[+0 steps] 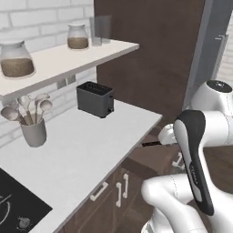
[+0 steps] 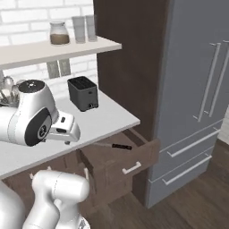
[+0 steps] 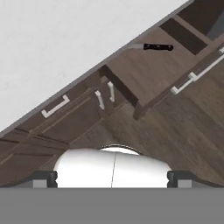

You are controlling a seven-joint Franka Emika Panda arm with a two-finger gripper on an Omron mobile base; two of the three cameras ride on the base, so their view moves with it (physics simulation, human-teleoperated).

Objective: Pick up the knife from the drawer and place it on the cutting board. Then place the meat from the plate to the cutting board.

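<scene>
The drawer (image 2: 134, 163) stands pulled open under the right end of the white counter (image 2: 105, 120). In it lies the knife (image 2: 115, 146), black handle to the right and thin blade pointing left under the counter edge. The hand view looks down on the knife (image 3: 154, 46) in the drawer (image 3: 144, 76) at the upper right. My gripper (image 3: 111, 179) hangs above the counter edge, left of the drawer and well above the knife, fingertips (image 3: 43, 178) wide apart, open and holding nothing. The cutting board, plate and meat are out of view.
A black toaster (image 1: 94, 99) sits at the back of the counter, with a cup of utensils (image 1: 32, 129) to its left. A shelf (image 1: 68, 59) with jars hangs above. A tall grey fridge (image 2: 197, 89) stands right of the drawer. A black cooktop (image 1: 18, 202) lies at the near left.
</scene>
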